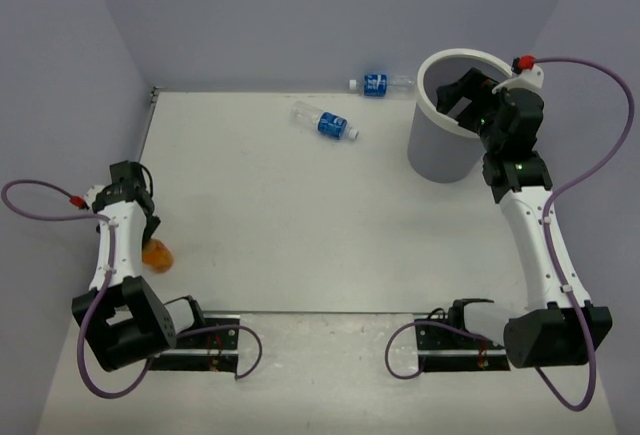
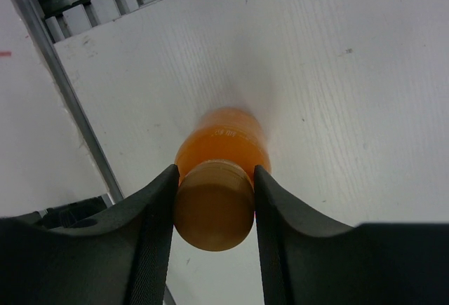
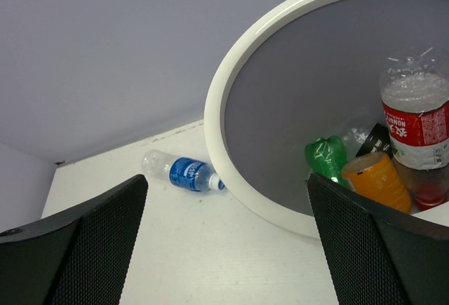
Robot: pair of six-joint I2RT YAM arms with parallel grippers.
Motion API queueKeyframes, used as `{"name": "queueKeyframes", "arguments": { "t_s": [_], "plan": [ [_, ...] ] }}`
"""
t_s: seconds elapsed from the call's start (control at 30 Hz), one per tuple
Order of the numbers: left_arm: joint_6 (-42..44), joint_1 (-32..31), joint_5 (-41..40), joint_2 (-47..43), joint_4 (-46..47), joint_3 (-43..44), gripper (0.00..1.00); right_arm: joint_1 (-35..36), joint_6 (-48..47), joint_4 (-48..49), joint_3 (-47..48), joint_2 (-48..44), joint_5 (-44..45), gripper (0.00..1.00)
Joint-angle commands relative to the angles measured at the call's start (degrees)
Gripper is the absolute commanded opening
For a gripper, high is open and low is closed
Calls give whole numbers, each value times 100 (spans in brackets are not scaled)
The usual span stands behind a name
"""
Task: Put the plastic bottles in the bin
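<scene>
A short orange bottle (image 2: 223,140) stands on the table at the left (image 1: 158,253). My left gripper (image 2: 214,182) is shut on its cap end, with both fingers touching the cap; it shows in the top view (image 1: 148,233) too. Two clear blue-labelled bottles lie on the table, one by the back wall (image 1: 376,84) and one nearer the middle (image 1: 327,123). My right gripper (image 1: 462,95) is wide open and empty above the white bin (image 1: 430,115). Inside the bin (image 3: 231,73) are a red-labelled bottle (image 3: 419,126), a green one (image 3: 324,156), a dark-labelled one (image 3: 377,138) and an orange one (image 3: 379,180).
Grey walls close the table at the back and both sides. A metal rail (image 2: 77,109) runs along the left edge next to the orange bottle. One blue-labelled bottle (image 3: 184,173) lies just outside the bin's rim.
</scene>
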Motion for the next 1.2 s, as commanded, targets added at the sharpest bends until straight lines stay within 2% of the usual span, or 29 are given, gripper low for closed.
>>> {"name": "queueKeyframes", "arguments": {
  "t_s": [0.0, 0.03, 0.17, 0.33, 0.4, 0.47, 0.53, 0.6, 0.67, 0.7, 0.8, 0.93, 1.03, 1.17],
  "plan": [
    [443, 26, 438, -181, 132, 7, 10, -9, -3, -9, 26, -50, 61, 99],
    [557, 26, 591, -199, 178, 24, 0, -9, 3, -31, 43, -44, 49, 99],
    [1026, -63, 1235, -614, 389, 251, 0, -9, -98, -54, 60, -74, -278, 99],
    [1439, -902, 2211, -1499, 1073, 516, 0, 27, -985, 183, 111, -87, -2459, 99],
    [1576, -1273, 2786, -1611, 1399, 586, 0, 275, -1527, 49, 201, -71, -3205, 99],
    [1688, -1685, 3308, -1549, 1617, 622, 0, 873, -2062, -199, 267, -85, -3191, 99],
    [1828, -2006, 4051, -1407, 2015, 550, 0, 1476, -3007, -317, 221, -131, -3321, 99],
    [1917, -2428, 4792, -1243, 2602, 380, 0, 1849, -4303, -620, 44, -187, -4010, 99],
    [1963, -3139, 4940, -1061, 2908, 402, 0, 2229, -5271, -863, -244, -316, -4497, 99],
    [1981, -3147, 4925, -1016, 2998, 445, 0, 2345, -5506, -883, -247, -369, -4503, 99],
    [2064, -4105, 5194, -858, 3592, 517, 0, 2792, -5971, -827, -693, -493, -4595, 99],
    [2103, -4917, 5450, -600, 4065, 584, 0, 3294, -6371, -1190, -577, -211, -4600, 99],
    [2089, -5350, 5513, -479, 4192, 508, 0, 3604, -6132, -1294, -460, 105, -4190, 99],
    [2009, -5627, 5607, -552, 4561, 343, 0, 4020, -5630, -1260, -383, 504, -3385, 99]
  ]
}}
